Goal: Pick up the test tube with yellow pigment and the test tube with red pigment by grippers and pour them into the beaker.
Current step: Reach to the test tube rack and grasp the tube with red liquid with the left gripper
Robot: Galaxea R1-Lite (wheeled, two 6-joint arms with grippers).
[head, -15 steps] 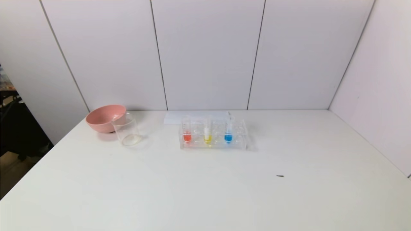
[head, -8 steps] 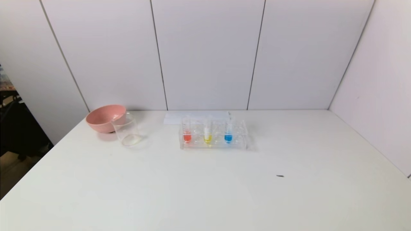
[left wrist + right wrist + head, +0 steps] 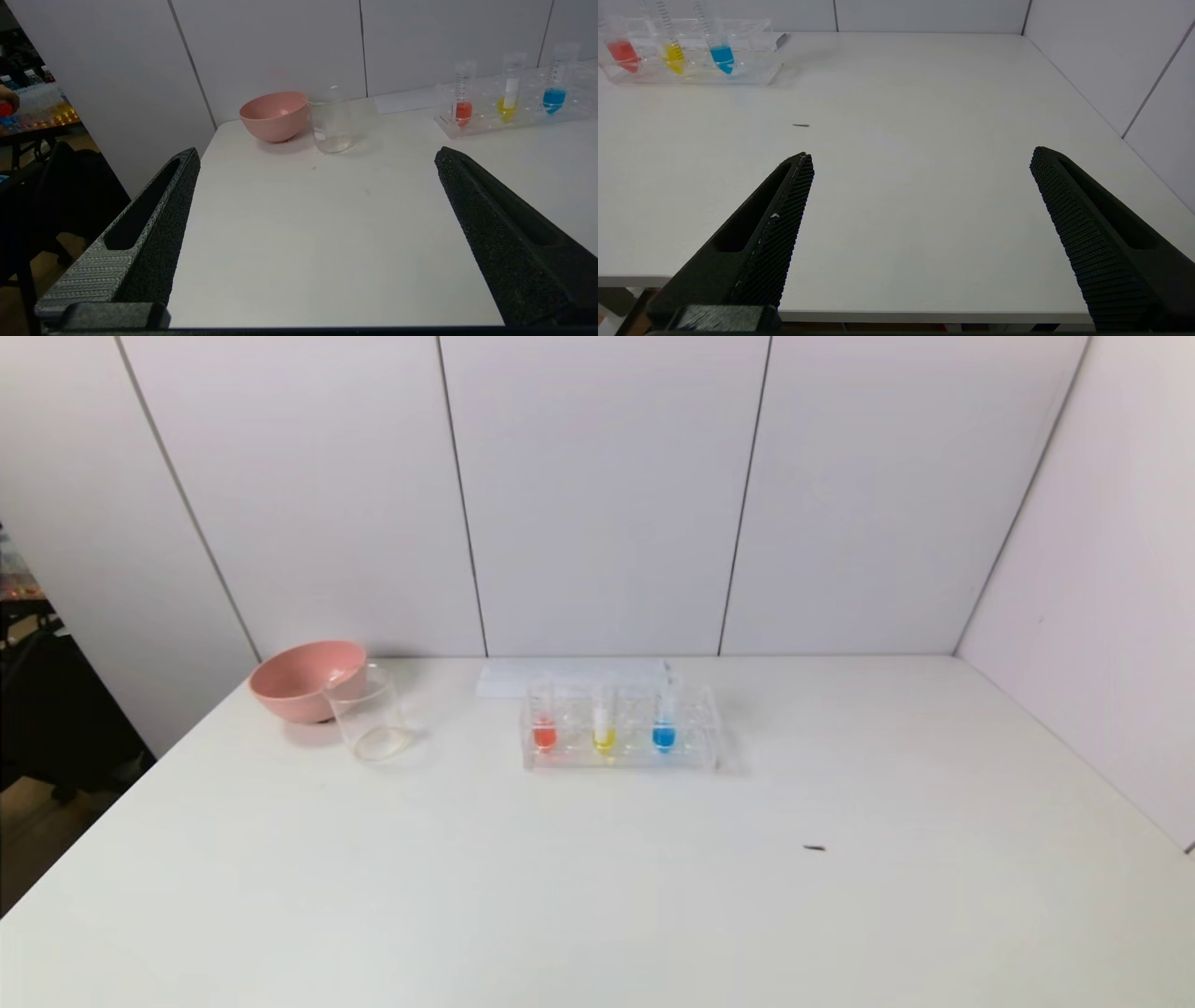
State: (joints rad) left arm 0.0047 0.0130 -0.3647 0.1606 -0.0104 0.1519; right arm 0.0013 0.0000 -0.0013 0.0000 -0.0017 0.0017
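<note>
- The left gripper (image 3: pixel 315 158) is rising at the near left edge of the table (image 3: pixel 597 896), outside the head view; its fingers stand wide apart and hold nothing.
- The right gripper (image 3: pixel 920 156) is parked at the near right edge of the table, also with fingers spread wide and empty. Both appear readied for a first approach.
- The test tube with red pigment (image 3: pixel 542 714) stands upright in the clear rack (image 3: pixel 695 761), at the rack's left end.
- The test tube with yellow pigment (image 3: pixel 604 719) stands upright just beside it, in the middle position. The rack keeps each tube vertical, so the upper walls are exposed for a side grasp.
- A blue-tipped tube (image 3: pixel 664 717) occupies the position to the right and is not part of the task.
- The beaker (image 3: pixel 367 711) stands upright to the left of the rack, well apart from it, mouth up to receive liquid. It looks empty.
- A pink bowl (image 3: pixel 303 679) sits just to the left of the beaker; whether they touch cannot be determined.
- Neither tube has been lifted; the task appears not yet begun.
</note>
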